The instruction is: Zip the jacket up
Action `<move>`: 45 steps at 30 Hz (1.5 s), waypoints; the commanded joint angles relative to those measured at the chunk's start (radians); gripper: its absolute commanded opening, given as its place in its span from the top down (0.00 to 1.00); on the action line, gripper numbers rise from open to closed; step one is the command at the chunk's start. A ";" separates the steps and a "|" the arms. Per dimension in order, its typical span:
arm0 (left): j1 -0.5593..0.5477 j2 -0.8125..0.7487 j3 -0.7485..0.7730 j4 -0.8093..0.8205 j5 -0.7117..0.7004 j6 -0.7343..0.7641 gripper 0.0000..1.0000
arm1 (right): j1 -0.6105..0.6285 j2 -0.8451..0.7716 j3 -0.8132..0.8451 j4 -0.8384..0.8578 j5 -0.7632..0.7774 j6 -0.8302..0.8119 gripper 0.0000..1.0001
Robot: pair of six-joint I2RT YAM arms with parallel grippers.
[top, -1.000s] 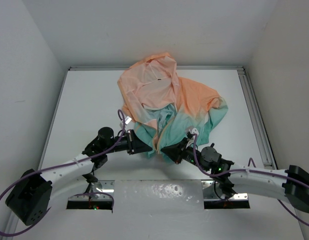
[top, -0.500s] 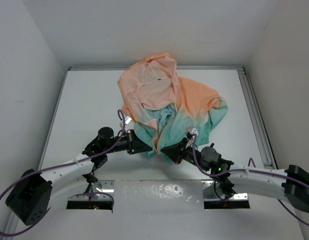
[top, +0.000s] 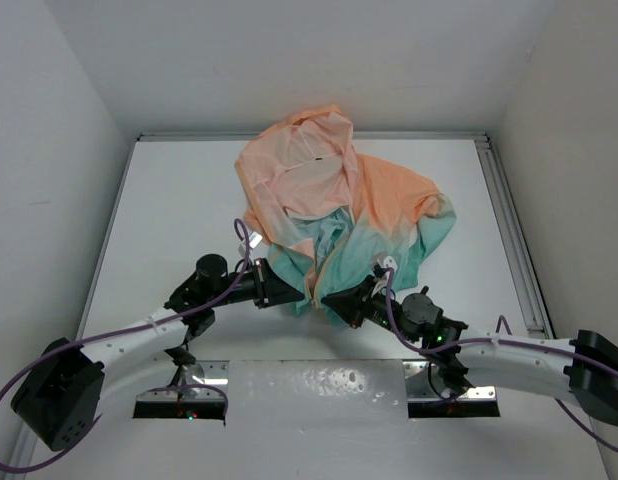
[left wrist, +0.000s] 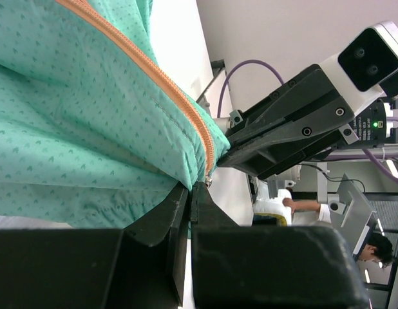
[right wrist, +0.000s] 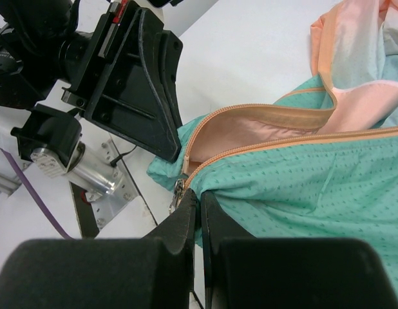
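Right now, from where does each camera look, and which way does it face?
Top external: above and behind the arms, looking down on the table and the jacket; both arms show, bases at the bottom.
Left wrist: on the left arm, facing the right gripper; its own shut fingers fill the bottom.
Right wrist: on the right arm, facing the left gripper; its own shut fingers below.
Shared: both wrist views show the orange zipper on teal fabric.

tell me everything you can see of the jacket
Thin, crumpled hooded jacket, peach-orange at the hood fading to teal at the hem, lying on the table with hood away from the arms. Its orange-trimmed zipper is open. The left gripper and right gripper each pinch the teal hem by the zipper's bottom end, jaws shut.
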 commanded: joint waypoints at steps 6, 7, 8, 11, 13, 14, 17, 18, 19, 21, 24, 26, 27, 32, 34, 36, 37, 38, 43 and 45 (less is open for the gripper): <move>0.012 -0.013 0.006 0.032 0.003 0.008 1.00 | 0.003 0.001 0.038 0.067 -0.015 -0.010 1.00; 0.010 -0.012 0.006 0.032 0.003 0.009 1.00 | 0.001 0.002 0.040 0.069 -0.015 -0.010 1.00; 0.012 -0.010 0.006 0.027 0.004 0.009 1.00 | 0.001 0.005 0.041 0.069 -0.018 -0.011 1.00; 0.012 -0.009 0.004 0.021 0.003 0.014 1.00 | 0.003 0.007 0.047 0.070 -0.020 -0.013 1.00; 0.010 -0.007 0.003 0.023 0.003 0.014 1.00 | 0.003 0.010 0.051 0.067 -0.024 -0.013 1.00; 0.012 -0.010 0.001 0.023 0.001 0.012 1.00 | 0.001 0.010 0.054 0.066 -0.027 -0.013 1.00; 0.012 -0.004 0.001 0.027 -0.005 0.014 1.00 | 0.001 0.012 0.052 0.064 -0.030 -0.011 1.00; 0.012 -0.001 0.001 0.029 -0.002 0.014 1.00 | 0.001 0.012 0.051 0.064 -0.030 -0.011 1.00; 0.012 0.001 0.003 0.030 -0.002 0.014 1.00 | 0.003 0.009 0.051 0.063 -0.032 -0.010 1.00; 0.010 0.007 0.004 0.035 0.003 0.014 1.00 | 0.001 0.005 0.051 0.061 -0.027 -0.011 1.00; 0.012 0.007 0.004 0.036 0.004 0.014 1.00 | 0.003 0.004 0.051 0.060 -0.023 -0.014 1.00; 0.012 0.007 0.003 0.035 0.006 0.014 1.00 | 0.001 0.005 0.051 0.061 -0.018 -0.018 1.00; 0.012 0.005 0.001 0.033 0.006 0.014 1.00 | 0.003 0.007 0.051 0.063 -0.019 -0.019 1.00; 0.012 0.005 -0.010 0.049 0.007 0.006 1.00 | 0.003 0.005 0.055 0.061 -0.018 -0.024 1.00; 0.012 0.002 -0.010 0.050 0.010 0.006 1.00 | 0.003 0.007 0.052 0.061 -0.010 -0.027 1.00; 0.012 -0.001 -0.010 0.049 0.012 0.006 1.00 | 0.001 0.007 0.051 0.067 -0.004 -0.028 1.00; 0.010 -0.002 -0.010 0.047 0.013 0.008 1.00 | 0.003 0.007 0.051 0.069 -0.003 -0.031 1.00; 0.010 -0.002 -0.011 0.047 0.015 0.008 1.00 | 0.001 0.007 0.051 0.072 -0.001 -0.031 1.00; 0.009 -0.012 -0.014 0.043 0.015 0.006 1.00 | 0.003 0.024 0.060 0.084 0.004 -0.044 1.00; 0.009 -0.015 -0.014 0.041 0.015 0.006 1.00 | 0.003 0.031 0.061 0.096 0.005 -0.044 1.00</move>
